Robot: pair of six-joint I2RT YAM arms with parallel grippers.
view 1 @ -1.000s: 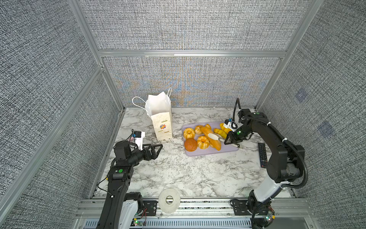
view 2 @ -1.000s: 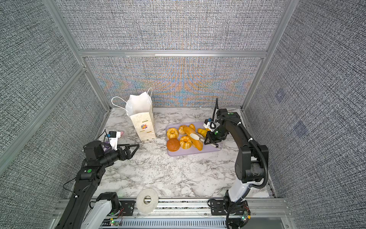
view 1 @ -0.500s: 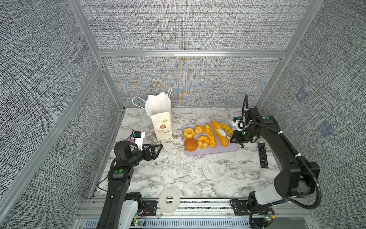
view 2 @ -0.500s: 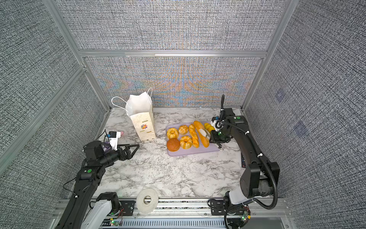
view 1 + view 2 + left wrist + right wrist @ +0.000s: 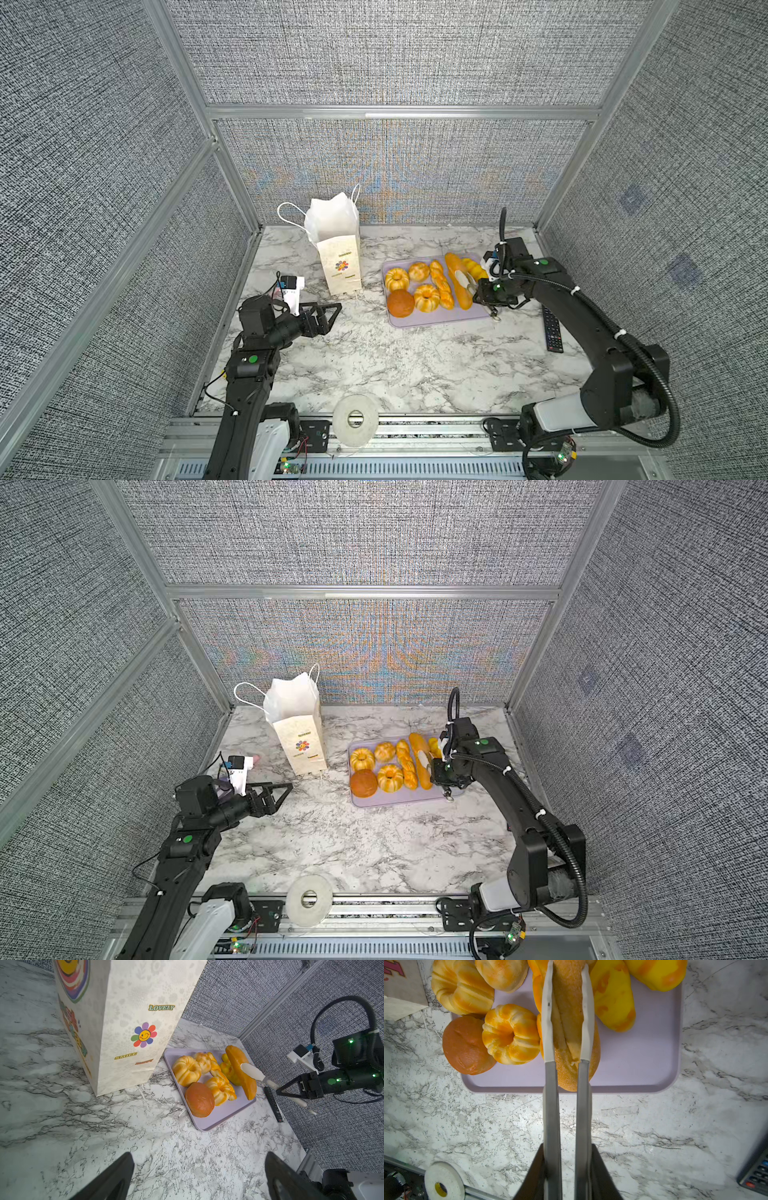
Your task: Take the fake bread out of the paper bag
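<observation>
Marble tabletop (image 5: 374, 361) carries everything here. Farthest left, the left gripper (image 5: 334, 316) hovers low above the stone, jaws spread wide with nothing between them, aimed toward the paper bag (image 5: 338, 257). The bag stands upright near the back wall, mouth open and cord handles sticking up; its inside cannot be seen. A white tape roll (image 5: 355, 419) sits on the front rail.

Just right of the bag's foot lies a lavender tray (image 5: 440, 319), and the fake bread (image 5: 426, 297) is packed close together on it: two fluted ring buns (image 5: 396, 278), a brown round bun (image 5: 400, 303), a pale round roll (image 5: 418, 272), a twisted stick (image 5: 440, 284) and yellow striped rolls (image 5: 473, 268). The long loaf (image 5: 453, 266) lies partly over its neighbours, its near end above the tray's front rim. White-tipped metal tongs (image 5: 550, 1105) pinch this loaf from both sides. The right gripper (image 5: 486, 291) is clamped tight around the tongs' handles. Beyond the tray's right edge lies a black remote (image 5: 552, 328).
</observation>
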